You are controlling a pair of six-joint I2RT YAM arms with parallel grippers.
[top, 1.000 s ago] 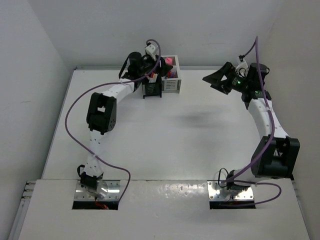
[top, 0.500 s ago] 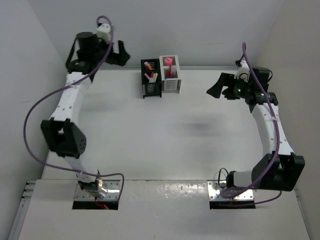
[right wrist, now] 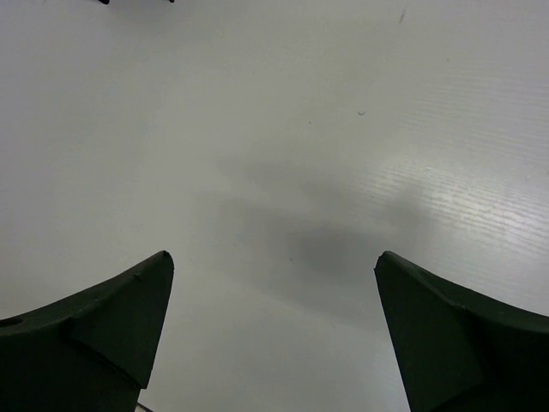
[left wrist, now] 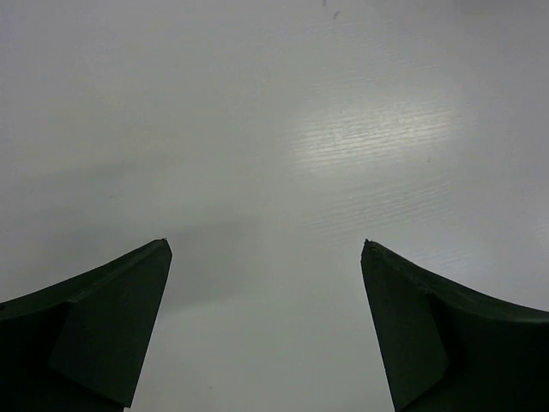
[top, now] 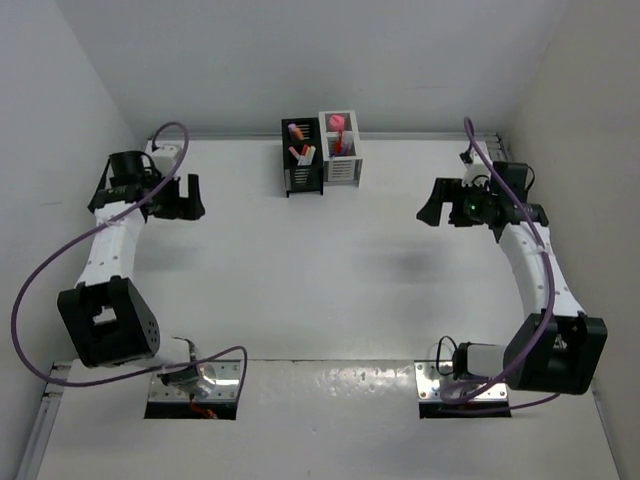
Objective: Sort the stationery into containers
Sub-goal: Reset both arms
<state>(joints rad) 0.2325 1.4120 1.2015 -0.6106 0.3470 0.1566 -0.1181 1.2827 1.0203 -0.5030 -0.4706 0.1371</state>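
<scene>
Change noted: a second ago your left gripper (top: pixel 187 197) sat right over the black holder (top: pixel 303 176). It has since swung off and now hangs well to the left of the containers (top: pixel 322 172), well above the table (top: pixel 300 290). Your right gripper (top: pixel 431 204) has only settled a little and sits well to the right of the containers.

Both pincers are spread as wide as they go. Each wrist view shows only white tabletop between the fingers, so neither has hold of anything.

Reading: that was likely a final drop-off. You have no loose stationery (top: pixel 300 150) on the table in the overhead view, so the sort looks done or nearly so.

The containers stand upright and joined, at the far edge of the table. The white holder (top: pixel 343 168) touches the black one's right side.
- Black holder: several ends poke out, lilac, orange-red and white.
- White holder: a stubby pink piece (top: pixel 338 122) sits on top, with thin reddish and bluish pens beside it. These are too small to count.
</scene>
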